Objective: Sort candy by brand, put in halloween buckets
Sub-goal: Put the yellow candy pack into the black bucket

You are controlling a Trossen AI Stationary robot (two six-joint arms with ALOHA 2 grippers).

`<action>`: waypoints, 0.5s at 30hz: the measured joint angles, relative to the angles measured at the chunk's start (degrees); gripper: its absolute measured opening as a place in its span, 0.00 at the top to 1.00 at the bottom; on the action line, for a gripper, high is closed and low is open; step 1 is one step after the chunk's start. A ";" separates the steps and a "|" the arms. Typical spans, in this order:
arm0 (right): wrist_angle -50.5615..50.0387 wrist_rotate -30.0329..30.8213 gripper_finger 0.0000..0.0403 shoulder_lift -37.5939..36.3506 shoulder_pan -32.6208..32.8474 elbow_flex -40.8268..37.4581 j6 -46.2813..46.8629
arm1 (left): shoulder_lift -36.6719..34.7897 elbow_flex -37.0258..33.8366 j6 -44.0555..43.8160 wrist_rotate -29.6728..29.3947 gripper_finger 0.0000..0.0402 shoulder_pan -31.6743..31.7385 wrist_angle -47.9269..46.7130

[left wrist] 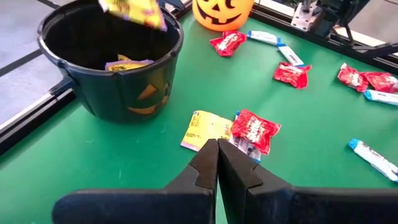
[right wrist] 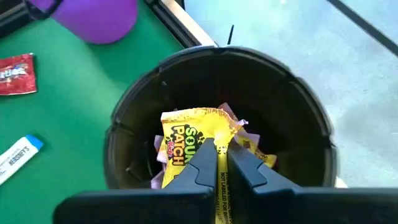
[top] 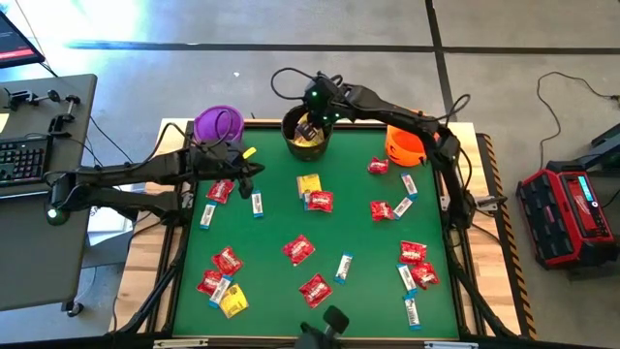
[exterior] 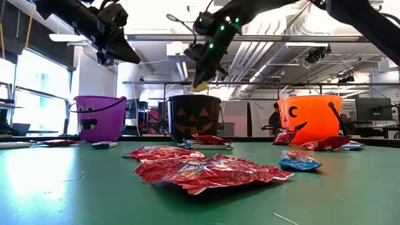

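A: High view first. Why is the right gripper parked over the black bucket?

B: A yellow packet is pinched in it, so a drop into that bucket is judged to be the step in hand. The purple bucket is seen to one side of the black bucket, the orange bucket to the other. The left gripper is held raised beside the black bucket, near a yellow packet on the mat. The rest of the candy is scattered on the green mat, well apart from the black bucket.

A: Low view?

B: The held yellow packet is seen hanging just above the black bucket's rim, not yet released. Bucket contents cannot be told here (walls in the way).

A: Left wrist?

B: The left fingers are seen pressed together, nothing between them. Yellow packets already lie inside the black bucket. A yellow packet and a red packet lie just beside it.

A: Right wrist?

B: The right jaws are clamped on the yellow packet, which is dangling inside the mouth of the black bucket; more yellow wrappers lie below it. Yellow is being collected there, it seems.
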 joint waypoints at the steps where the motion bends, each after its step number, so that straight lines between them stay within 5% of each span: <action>1: 0.64 -0.24 1.00 0.67 -0.28 0.00 -0.02 | 0.01 0.00 -0.33 -0.11 1.00 0.04 0.00; 10: 1.73 -2.80 0.99 5.78 -2.10 -0.07 -0.98 | 0.02 0.00 -0.88 -0.49 1.00 0.02 -1.03; 15: 1.90 -2.84 0.87 5.89 -2.28 -0.04 -3.80 | 0.02 0.00 -0.90 -0.49 1.00 0.02 -1.11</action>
